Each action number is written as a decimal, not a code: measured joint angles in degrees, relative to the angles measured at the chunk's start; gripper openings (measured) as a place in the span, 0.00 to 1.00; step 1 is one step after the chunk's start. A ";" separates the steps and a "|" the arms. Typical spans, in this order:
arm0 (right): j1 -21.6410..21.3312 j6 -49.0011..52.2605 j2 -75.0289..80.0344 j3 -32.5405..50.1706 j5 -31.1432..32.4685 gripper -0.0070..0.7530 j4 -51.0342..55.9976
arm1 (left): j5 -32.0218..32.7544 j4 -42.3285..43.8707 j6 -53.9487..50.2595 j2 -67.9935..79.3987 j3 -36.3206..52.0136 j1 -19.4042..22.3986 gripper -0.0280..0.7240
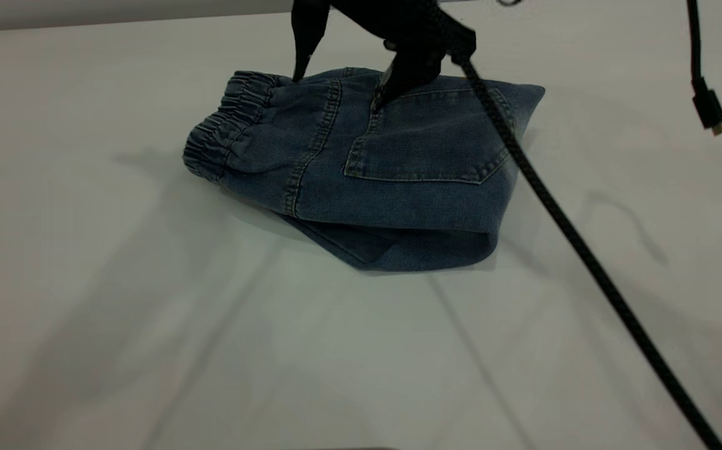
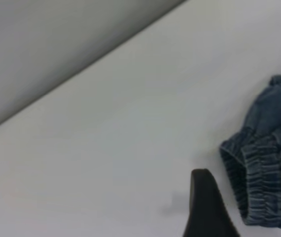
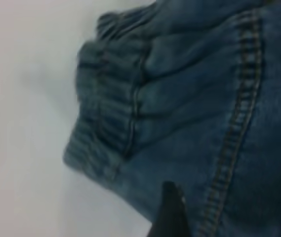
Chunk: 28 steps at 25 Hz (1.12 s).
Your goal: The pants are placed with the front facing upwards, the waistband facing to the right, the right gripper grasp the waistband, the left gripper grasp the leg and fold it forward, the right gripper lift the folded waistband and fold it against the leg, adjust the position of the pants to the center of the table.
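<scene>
Just beside the left end effector (image 2: 207, 207), off its tip and not touching it, lies the gathered elastic waistband (image 2: 256, 187) of the pants (image 1: 386, 175), while bare counter (image 2: 105, 148) stretches away on its other side; directly under the right end effector (image 3: 170, 217) is denim, with the waistband to one side of its tip and a tan-stitched seam (image 3: 234, 128) to the other. Whether either one is spread or pressed together cannot be told, nor whether the right one touches the cloth. The pants sit as a compact folded bundle, patch pocket (image 1: 423, 144) uppermost, so the folds look done and what seems left is nudging the bundle to the middle of the counter. Denim like this should be soft and limp yet fairly heavy, and the stacked layers will likely slide over one another if only the top one is pinched. The thick elastic band, or a fold edge taken through every layer, looks like the surest hold, and dragging low should keep the stack together. Open counter lies all round the end effectors, widest toward the camera; the far counter edge is close behind them. A braided cable (image 1: 586, 250) crosses the bundle's corner away from the waistband and could snag it, and a dangling plug (image 1: 709, 111) hangs well off to that side
</scene>
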 joint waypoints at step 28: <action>1.15 -7.90 11.16 -3.13 7.63 0.67 5.72 | -0.39 0.40 -0.69 -1.00 0.00 0.00 0.55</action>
